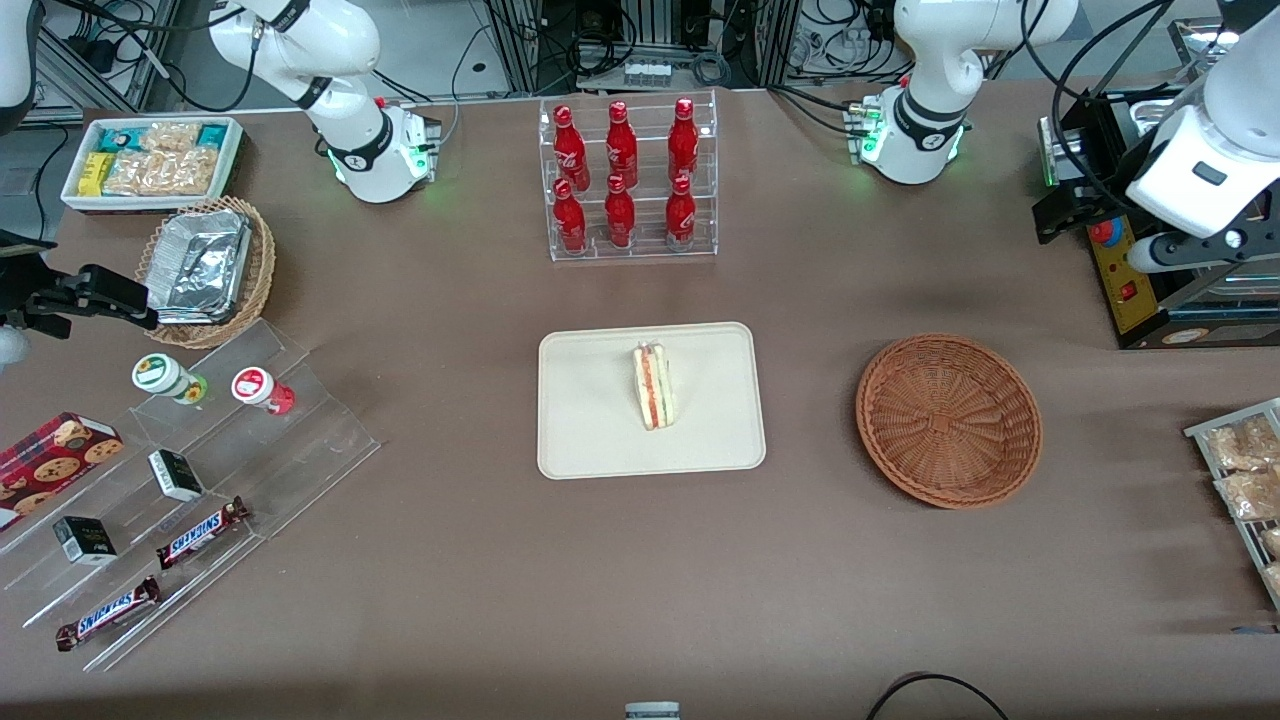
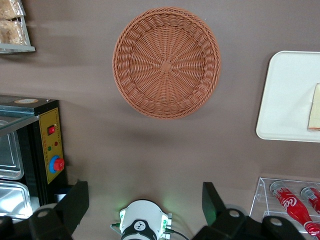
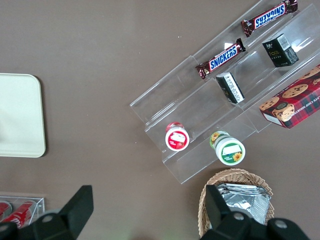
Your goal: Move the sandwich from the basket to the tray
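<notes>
Sandwich (image 1: 653,386): lying on the tray (image 1: 590,440), mid-worktop | basket (image 1: 948,419): empty, beside the tray | gripper (image 2: 145,205): raised near the worktop's working-arm edge, fingers (image 2: 75,202) apart, holding nothing | you can judge placement done.

**Camera arrangement**

Front view: high, looking steeply down over the whole table. Left wrist view: faces straight down from well above, past the open gripper (image 2: 145,200), onto the basket (image 2: 166,62) and the tray (image 2: 280,100) edge. Both views share basket (image 1: 948,420), tray (image 1: 600,440) and sandwich (image 1: 653,385).
</notes>
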Action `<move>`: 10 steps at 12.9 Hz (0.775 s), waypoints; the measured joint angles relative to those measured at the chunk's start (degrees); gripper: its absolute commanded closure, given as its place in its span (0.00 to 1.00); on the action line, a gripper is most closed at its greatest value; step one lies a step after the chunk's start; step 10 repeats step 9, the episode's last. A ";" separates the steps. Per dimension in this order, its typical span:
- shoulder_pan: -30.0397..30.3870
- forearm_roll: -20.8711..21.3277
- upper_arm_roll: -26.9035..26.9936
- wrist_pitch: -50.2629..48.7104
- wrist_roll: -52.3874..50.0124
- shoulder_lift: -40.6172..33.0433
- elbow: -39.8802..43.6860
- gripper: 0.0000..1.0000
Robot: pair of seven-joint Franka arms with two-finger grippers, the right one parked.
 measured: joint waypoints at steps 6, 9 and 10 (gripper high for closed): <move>0.11 -0.55 4.14 1.06 5.71 -0.39 0.03 0.00; 0.34 -0.64 4.47 1.14 6.14 -0.39 0.17 0.00; 0.34 -0.64 4.47 1.14 6.14 -0.39 0.17 0.00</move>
